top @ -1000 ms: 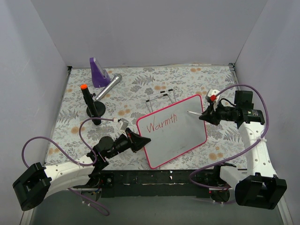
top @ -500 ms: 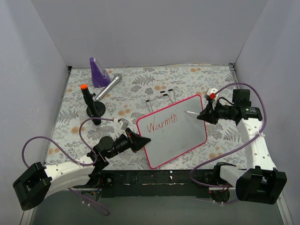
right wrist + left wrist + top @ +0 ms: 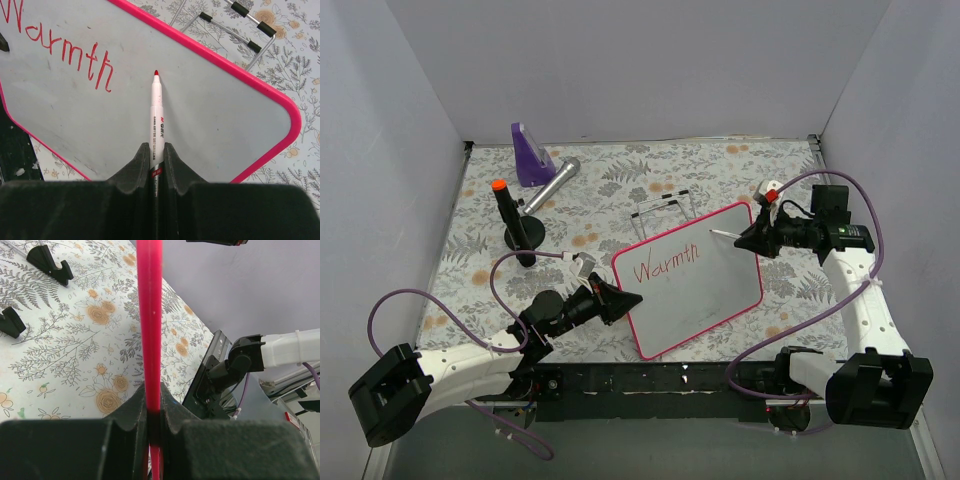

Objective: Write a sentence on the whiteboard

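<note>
The whiteboard [image 3: 695, 285] with a pink-red frame lies tilted in the middle of the table. The red word "Warmth" [image 3: 665, 262] is written on its upper left; the other words do not show. It also shows in the right wrist view [image 3: 65, 52]. My left gripper [image 3: 625, 301] is shut on the board's pink frame [image 3: 149, 330] at its left edge. My right gripper [image 3: 744, 241] is shut on a white marker with a red tip [image 3: 156, 120]. The tip points at the board just right of the word, at its upper right part.
A wire stand with black feet [image 3: 665, 207] lies behind the board. A black holder with an orange-tipped marker [image 3: 515, 228] stands at the left. A purple wedge [image 3: 531, 156] and a silver cylinder [image 3: 553, 184] lie at the back left.
My right gripper has moved left and back with the marker, bringing the tip nearer to the end of the word. The left arm and board have not moved.
</note>
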